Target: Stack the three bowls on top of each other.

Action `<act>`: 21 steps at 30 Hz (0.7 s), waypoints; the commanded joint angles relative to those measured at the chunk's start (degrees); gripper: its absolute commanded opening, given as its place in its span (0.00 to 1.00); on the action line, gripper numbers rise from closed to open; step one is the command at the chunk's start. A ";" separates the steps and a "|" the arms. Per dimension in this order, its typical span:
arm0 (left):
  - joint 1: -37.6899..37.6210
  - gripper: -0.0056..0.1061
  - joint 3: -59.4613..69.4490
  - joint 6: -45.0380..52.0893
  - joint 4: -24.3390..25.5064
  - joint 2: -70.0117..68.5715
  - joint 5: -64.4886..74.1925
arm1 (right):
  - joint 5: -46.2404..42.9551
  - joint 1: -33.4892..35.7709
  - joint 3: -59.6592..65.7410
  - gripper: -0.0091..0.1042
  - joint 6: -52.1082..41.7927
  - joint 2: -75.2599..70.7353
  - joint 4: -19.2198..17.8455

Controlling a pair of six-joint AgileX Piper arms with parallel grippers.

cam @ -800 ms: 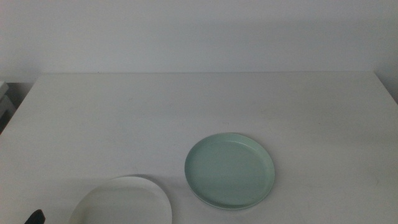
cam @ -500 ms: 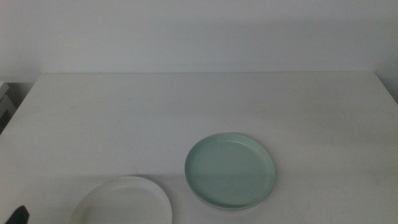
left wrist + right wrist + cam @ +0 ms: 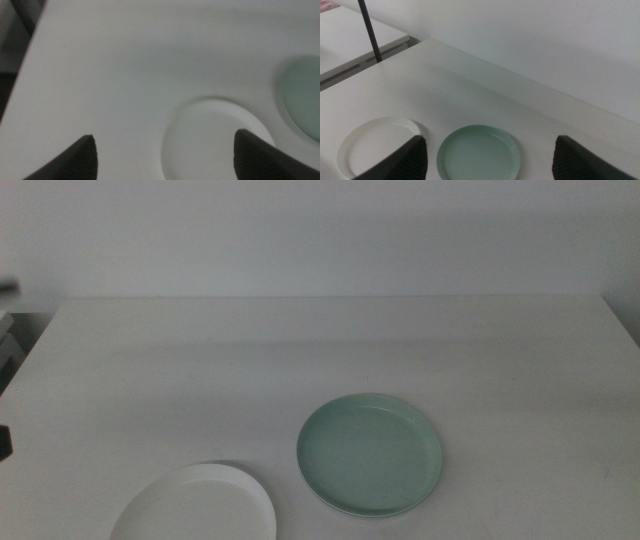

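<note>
Lying cropped at the frame edge, white bowl (image 3: 195,505), mint bowl (image 3: 369,453) beside, both jaws open

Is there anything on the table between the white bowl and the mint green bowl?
No. In the middle view, only a narrow strip of bare table separates the white bowl from the mint green bowl; they do not touch.

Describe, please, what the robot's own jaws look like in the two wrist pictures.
Little of either arm shows. The left gripper appears as two dark, nearly black jaws with rounded tips, blurred, set wide apart. The right gripper has the same two dark matte jaws, sharper here, with blunt rounded corners. No cables, markings or sleeves are visible.
</note>
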 commanded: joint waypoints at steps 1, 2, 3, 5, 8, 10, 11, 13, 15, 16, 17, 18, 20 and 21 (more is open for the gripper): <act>-0.11 0.85 -7.49 -0.37 -2.28 4.42 5.72 | -4.20 0.01 -1.44 0.65 -0.51 0.47 0.61; -0.11 0.85 -9.50 -0.37 -2.28 5.79 8.28 | -4.20 0.01 -1.44 0.65 -0.51 0.47 0.61; -0.11 0.85 -11.14 -0.37 -2.28 6.69 10.00 | -4.20 0.01 -1.44 0.65 -0.51 0.47 0.61; -0.11 0.85 -13.25 -0.37 -2.09 8.24 11.51 | -4.20 0.01 -1.44 0.65 -0.51 0.47 0.61; -0.11 0.85 -13.73 -0.37 -2.04 8.83 11.13 | -4.20 0.01 -1.44 0.65 -0.51 0.47 0.61; -0.11 0.85 -13.71 -0.37 -2.05 8.83 10.88 | -4.20 0.01 -1.44 0.65 -0.51 0.47 0.61; -0.11 0.85 -13.71 -0.44 -2.06 8.83 10.11 | -4.20 0.01 -1.44 0.65 -0.51 0.47 0.61; -0.11 0.85 -13.59 -0.57 -1.66 8.83 9.14 | -4.20 0.01 -1.44 0.65 -0.51 0.47 0.61; -0.11 0.85 -13.53 -0.63 -0.59 8.83 10.11 | -4.20 0.01 -1.44 0.65 -0.51 0.47 0.61; -0.11 0.85 -13.41 -0.56 0.06 8.83 10.81 | -4.20 0.01 -1.44 0.65 -0.51 0.47 0.61; -0.11 0.85 -13.15 -0.51 0.67 8.83 10.89 | -4.20 0.01 -1.44 0.65 -0.51 0.47 0.61; -0.11 0.85 -12.62 -0.43 0.95 8.83 10.83 | -4.20 0.01 -1.44 0.65 -0.51 0.47 0.61; -0.11 0.85 -11.64 -0.30 0.95 10.11 11.92 | -4.20 0.01 -1.44 0.65 -0.51 0.47 0.61; -0.11 0.85 -11.19 -0.30 0.95 11.44 13.31 | -4.20 0.01 -1.44 0.65 -0.51 0.47 0.61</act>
